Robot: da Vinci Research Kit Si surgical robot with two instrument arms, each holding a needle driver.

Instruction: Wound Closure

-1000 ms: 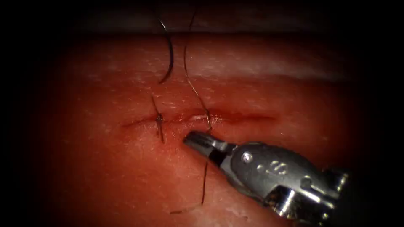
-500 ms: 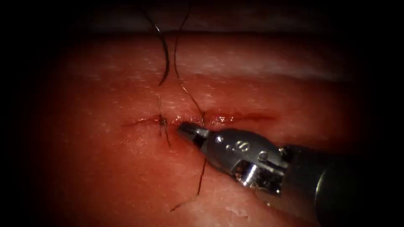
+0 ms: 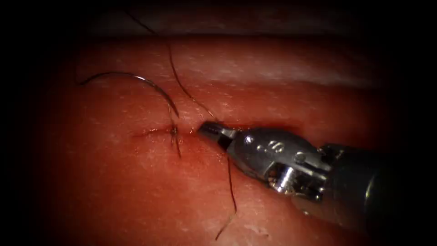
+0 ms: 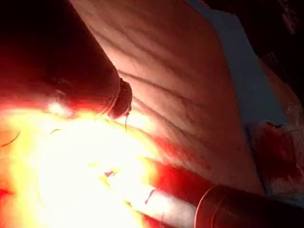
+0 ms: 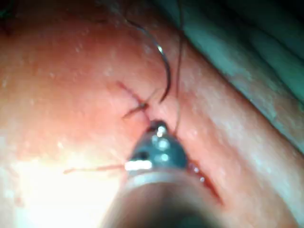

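The cut (image 3: 154, 132) runs across the tissue (image 3: 114, 191), with a tied stitch (image 3: 173, 132) and its short ends on the left part. My right tool (image 3: 207, 130) comes in from the right, jaws shut, its tip pressed on the cut just right of that stitch. The curved needle (image 3: 136, 76) arcs free over the tissue above the cut's left part, held by no tool that I see, not in the tissue. Thread (image 3: 182, 89) runs from the top down to the tool's tip, and its tail (image 3: 232, 191) trails below. The right wrist view shows the needle (image 5: 164, 61) beyond the tip (image 5: 159, 127).
Red fluid wets the cut and the tissue around it. A pale ridge of tissue (image 3: 282, 68) crosses behind the cut. In the left wrist view my left tool's dark shaft (image 4: 71, 61) hangs over the brightly lit tissue, with the right tool's shaft (image 4: 237, 209) beside it.
The needle swung from hanging near upright above the cut to arcing out to the left. The thread shifted left at the top. The right tool's tip moved up onto the cut.
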